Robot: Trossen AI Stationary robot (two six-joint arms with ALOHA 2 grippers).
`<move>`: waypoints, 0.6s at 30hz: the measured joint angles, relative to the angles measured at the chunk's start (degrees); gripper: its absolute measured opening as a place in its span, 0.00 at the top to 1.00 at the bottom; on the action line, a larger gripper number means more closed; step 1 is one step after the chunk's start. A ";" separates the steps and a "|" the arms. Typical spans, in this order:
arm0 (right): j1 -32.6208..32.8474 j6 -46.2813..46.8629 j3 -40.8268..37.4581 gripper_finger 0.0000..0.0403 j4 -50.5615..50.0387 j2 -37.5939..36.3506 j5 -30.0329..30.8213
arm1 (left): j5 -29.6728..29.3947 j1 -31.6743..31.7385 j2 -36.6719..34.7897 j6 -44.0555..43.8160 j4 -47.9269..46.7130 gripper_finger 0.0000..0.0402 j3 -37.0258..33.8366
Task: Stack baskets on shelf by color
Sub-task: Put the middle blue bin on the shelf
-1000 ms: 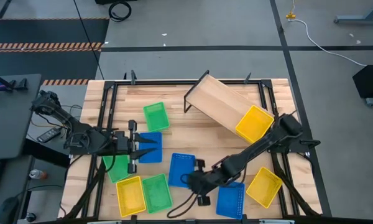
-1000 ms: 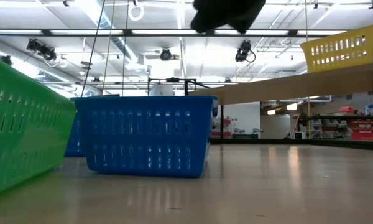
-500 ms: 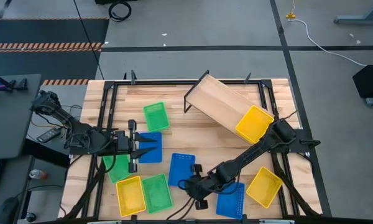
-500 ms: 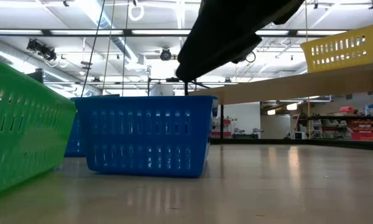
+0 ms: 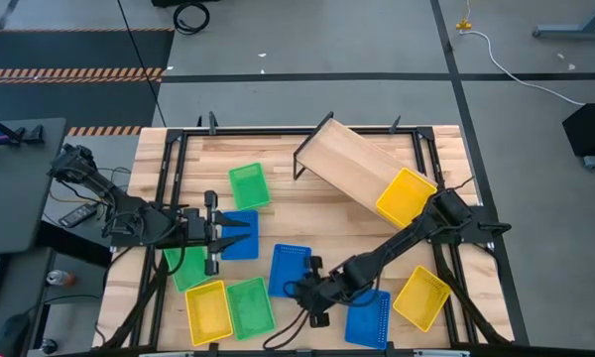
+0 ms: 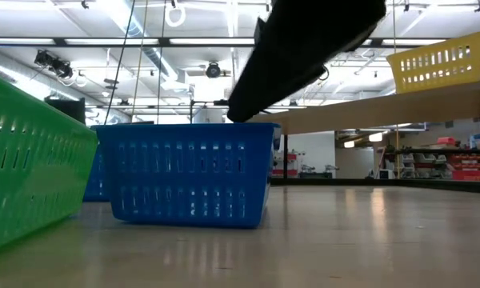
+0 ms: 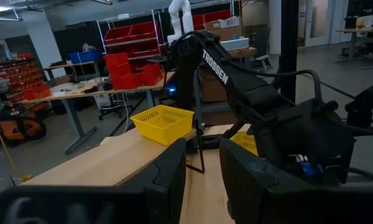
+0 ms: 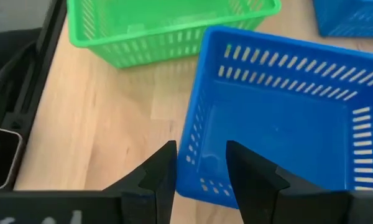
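In the high view the tilted wooden shelf stands at the table's far side, and one yellow basket rests on its lower right end. The other baskets lie flat on the table. My right gripper is open and low over the near right corner of a blue basket. In the right wrist view its fingers stand on either side of that basket's corner wall, and I see no touch. My left gripper hovers open over another blue basket, and it holds nothing.
Three green baskets, two more yellow ones and a third blue one are spread over the table. The low view shows the right arm above the blue basket. Black frame rails run along the table's edges.
My right gripper has come down and moved a little toward the table's left, closing in on the middle blue basket's near corner; in the low view its arm has dropped farther into the picture. The baskets and the left arm have stayed where they were.
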 joint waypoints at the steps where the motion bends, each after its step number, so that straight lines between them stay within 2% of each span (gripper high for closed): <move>1: -0.09 0.12 0.00 0.64 0.08 0.00 -0.17 | 0.01 0.00 0.00 -0.01 -0.02 0.74 0.00; 5: -0.12 -1.26 0.00 0.64 2.22 0.00 -4.55 | 0.01 0.00 0.00 -0.01 -0.02 0.74 0.00; 9: -0.06 -4.72 0.00 0.64 6.67 0.00 -4.96 | 0.01 0.00 0.00 -0.03 -0.02 0.74 0.00; 14: -0.52 -2.99 0.00 0.64 4.95 0.00 -4.25 | 0.01 0.00 0.00 -0.03 -0.05 0.74 0.00; 18: -0.56 -0.30 0.00 0.62 0.85 0.00 -0.03 | 0.01 0.00 0.00 -0.03 -0.35 0.74 0.00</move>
